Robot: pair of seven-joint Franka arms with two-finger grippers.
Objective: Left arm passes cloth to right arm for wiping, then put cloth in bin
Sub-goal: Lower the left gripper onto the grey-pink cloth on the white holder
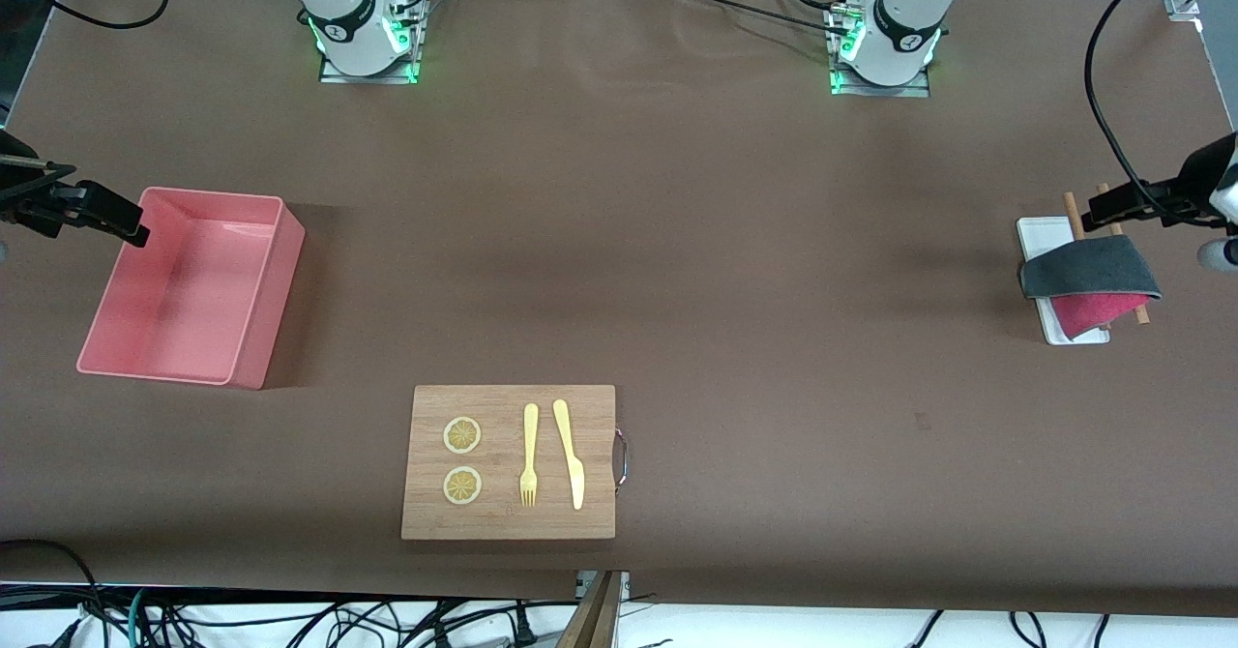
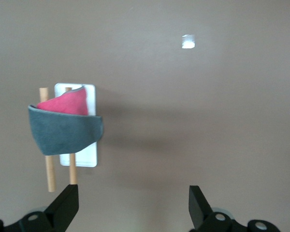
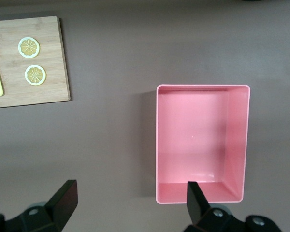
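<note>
Salmon-pink bin [image 1: 242,372], grey and crimson cloth [image 1: 1088,276], white tray [image 1: 1040,237], yellow fork [image 1: 529,455], brown table [image 1: 677,242]

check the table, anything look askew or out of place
Only the small grey-and-crimson cloth: it hangs folded over two wooden sticks across the flat white tray, at the left arm's end. The salmon-pink plastic bin is empty, and the wooden cutting board is tidy.

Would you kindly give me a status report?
Both grippers open, left gripper near cloth, right gripper at bin. Cloth draped over wooden rods. Nothing obstructing.
</note>
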